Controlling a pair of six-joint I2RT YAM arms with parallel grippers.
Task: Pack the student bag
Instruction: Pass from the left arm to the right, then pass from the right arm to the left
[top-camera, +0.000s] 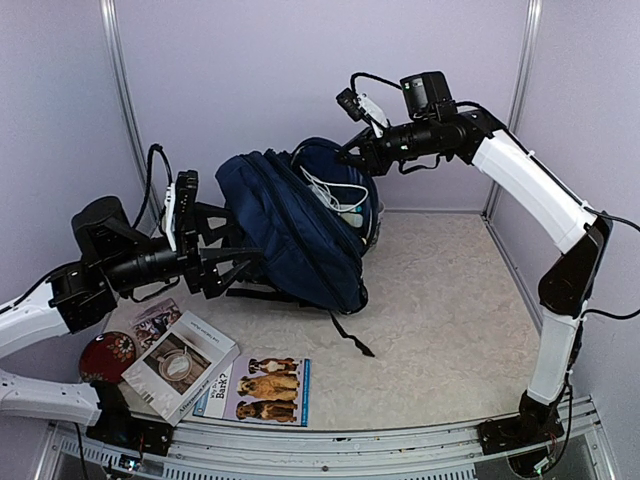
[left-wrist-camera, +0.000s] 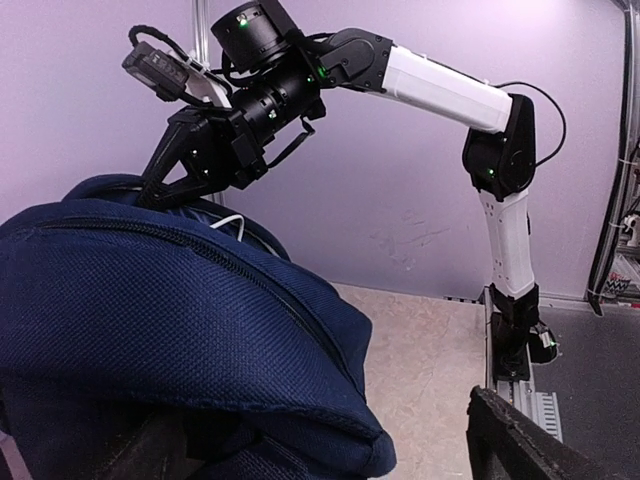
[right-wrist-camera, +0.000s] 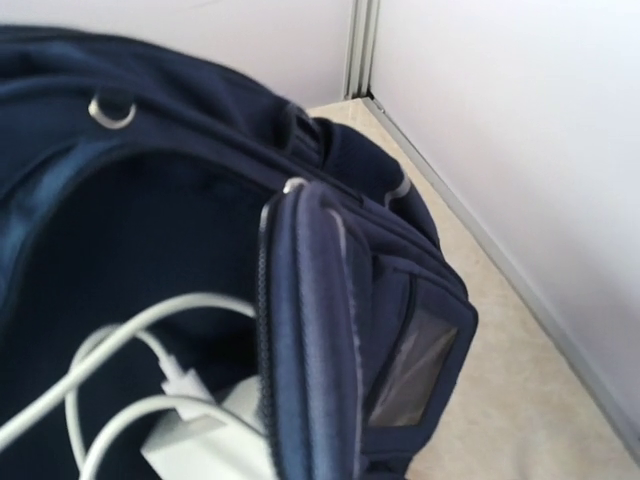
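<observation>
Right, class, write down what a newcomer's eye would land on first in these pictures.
The navy student bag lies slumped mid-table, its main compartment gaping with a white charger and cable inside. Next come the two black grippers on it: the right gripper closed on the top rim, the left gripper spread against its side. Last, the dog-cover book at the near edge.

Backpack (top-camera: 290, 230): navy blue, woven texture. Cable (right-wrist-camera: 120, 330) and charger (right-wrist-camera: 190, 435): white. Book (top-camera: 262, 388): white-and-blue cover, brown dogs. Disc (top-camera: 105, 357): dark red. Table (top-camera: 450, 300): beige.
</observation>
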